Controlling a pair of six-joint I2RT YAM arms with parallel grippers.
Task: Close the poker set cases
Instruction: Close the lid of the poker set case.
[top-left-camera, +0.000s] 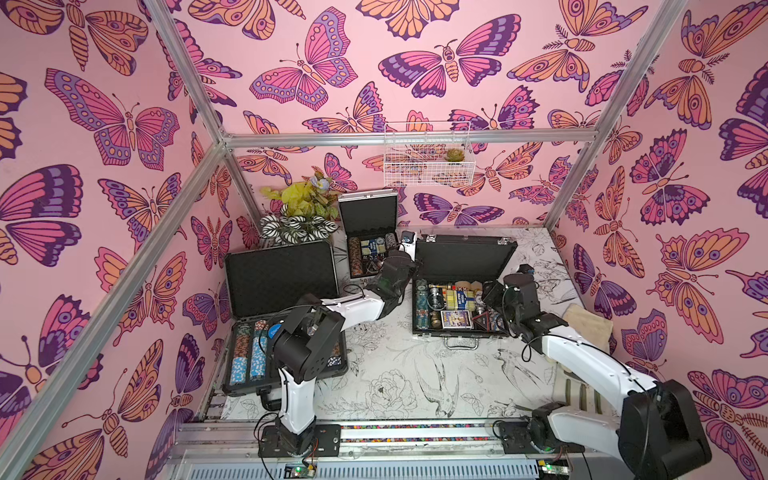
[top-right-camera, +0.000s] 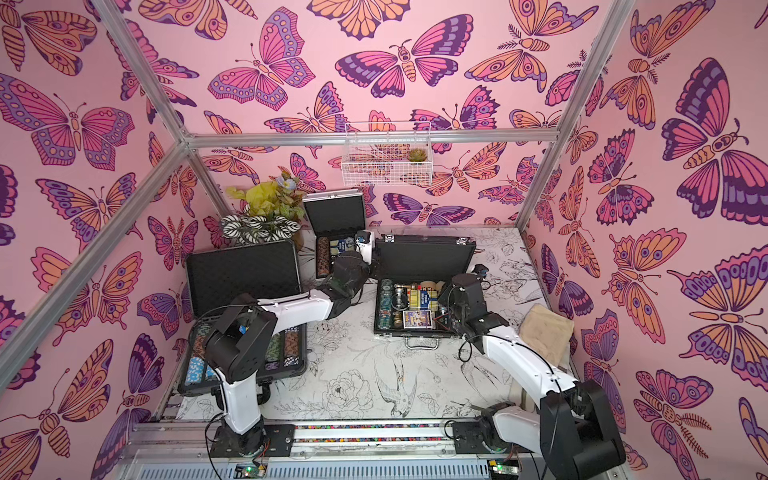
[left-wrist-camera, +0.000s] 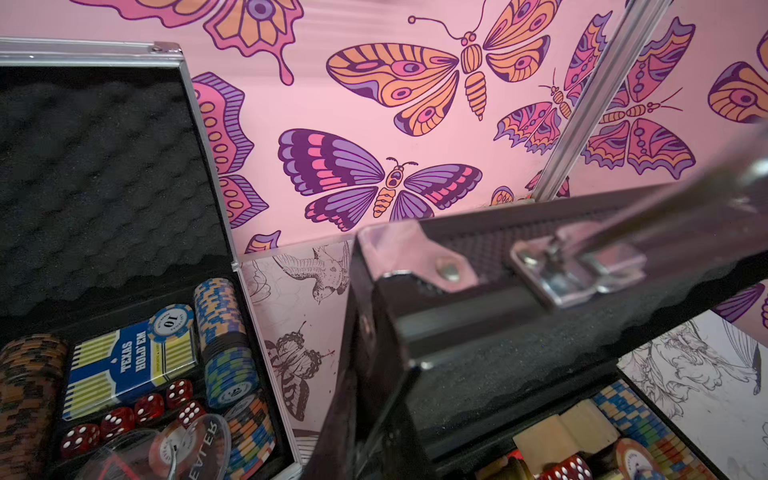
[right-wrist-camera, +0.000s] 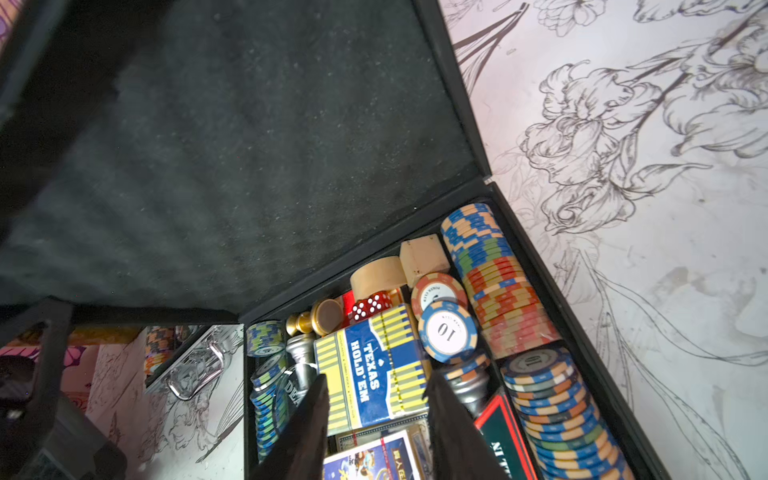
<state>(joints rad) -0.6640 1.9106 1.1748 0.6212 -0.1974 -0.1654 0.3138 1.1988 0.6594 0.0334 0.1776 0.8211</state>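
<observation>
Three poker set cases stand open with chips in black foam. The large black case (top-left-camera: 282, 286) is at the left, partly under my left arm. At the back is the small silver case (top-left-camera: 368, 226), its chips, dice and cards visible in the left wrist view (left-wrist-camera: 124, 365). The medium silver-trimmed case (top-left-camera: 461, 291) is at the centre right, lid (left-wrist-camera: 519, 332) raised. My left gripper (top-left-camera: 411, 251) is shut at that lid's left corner (left-wrist-camera: 370, 415); whether it pinches the edge is unclear. My right gripper (right-wrist-camera: 376, 380) hangs open over this case's tray, above the blue card box (right-wrist-camera: 374, 365).
A white wire basket (top-left-camera: 428, 158) with a small succulent hangs on the back wall. Potted plants (top-left-camera: 299, 216) fill the back left corner beside the small case. A beige cloth (top-left-camera: 590, 324) lies by the right wall. Aluminium frame posts (top-left-camera: 582, 166) border the table.
</observation>
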